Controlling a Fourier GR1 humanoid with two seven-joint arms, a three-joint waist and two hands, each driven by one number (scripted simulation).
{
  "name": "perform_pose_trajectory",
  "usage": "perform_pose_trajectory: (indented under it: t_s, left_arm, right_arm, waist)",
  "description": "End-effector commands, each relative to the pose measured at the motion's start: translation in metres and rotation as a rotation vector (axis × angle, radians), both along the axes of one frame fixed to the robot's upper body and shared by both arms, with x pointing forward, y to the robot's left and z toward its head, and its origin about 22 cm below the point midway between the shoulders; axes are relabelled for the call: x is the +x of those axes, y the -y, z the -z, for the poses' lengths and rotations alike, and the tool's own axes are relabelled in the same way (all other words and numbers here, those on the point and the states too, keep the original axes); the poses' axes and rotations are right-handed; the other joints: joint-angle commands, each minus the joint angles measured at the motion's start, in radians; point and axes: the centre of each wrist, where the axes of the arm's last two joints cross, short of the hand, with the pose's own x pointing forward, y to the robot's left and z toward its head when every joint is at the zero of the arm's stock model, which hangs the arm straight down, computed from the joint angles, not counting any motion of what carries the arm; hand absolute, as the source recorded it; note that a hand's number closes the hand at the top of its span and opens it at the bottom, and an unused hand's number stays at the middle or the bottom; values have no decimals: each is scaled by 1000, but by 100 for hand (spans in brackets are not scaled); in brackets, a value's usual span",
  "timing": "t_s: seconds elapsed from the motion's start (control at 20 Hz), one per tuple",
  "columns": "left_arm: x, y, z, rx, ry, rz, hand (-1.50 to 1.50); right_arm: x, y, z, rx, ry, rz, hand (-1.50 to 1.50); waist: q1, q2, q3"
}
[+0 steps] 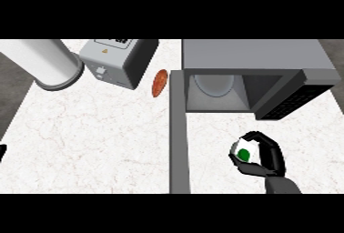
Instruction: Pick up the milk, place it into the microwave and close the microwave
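My right hand (267, 157) is at the lower right of the counter, fingers curled round the milk (243, 150), a small white carton with a green round mark on it. The hand holds the carton a little in front of the microwave (255, 57), a grey box at the upper right. The microwave stands open; its door (179, 136) swings out toward me as a long grey panel, left of the hand. Inside I see the pale turntable (215, 84). Only a dark sliver of my left hand (2, 152) shows at the left edge.
A grey toaster (118, 61) stands at the back centre-left. Left of it stands a white cylinder (47, 63). A reddish-brown flat item (159, 83) lies between the toaster and the microwave. The marble counter (94, 136) spreads out to the left of the door.
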Motion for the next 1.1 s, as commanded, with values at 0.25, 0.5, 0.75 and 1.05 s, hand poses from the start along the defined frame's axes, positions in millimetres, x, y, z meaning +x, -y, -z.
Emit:
perform_pose_trajectory:
  t_s: [0.25,0.5,0.75,1.05]
  left_arm:
    - [-8,-7,8,-3,-4,11,-150]
    - [-9,1,-1,-10,1,18,-150]
    - [-13,-5,15,-31,-2,-1,-150]
    - [-5,-18,5,-31,-6,-19,-150]
  right_arm:
    - [8,54,-33,40,96,123,150]
    - [6,10,-57,32,145,37,150]
    - [11,15,-88,101,132,-22,150]
    - [0,-45,-113,25,172,-29,150]
  waist:
    - [-2,-1,-1]
    - [-7,-2,-1]
    - [-2,-2,-1]
    - [-6,-1,-1]
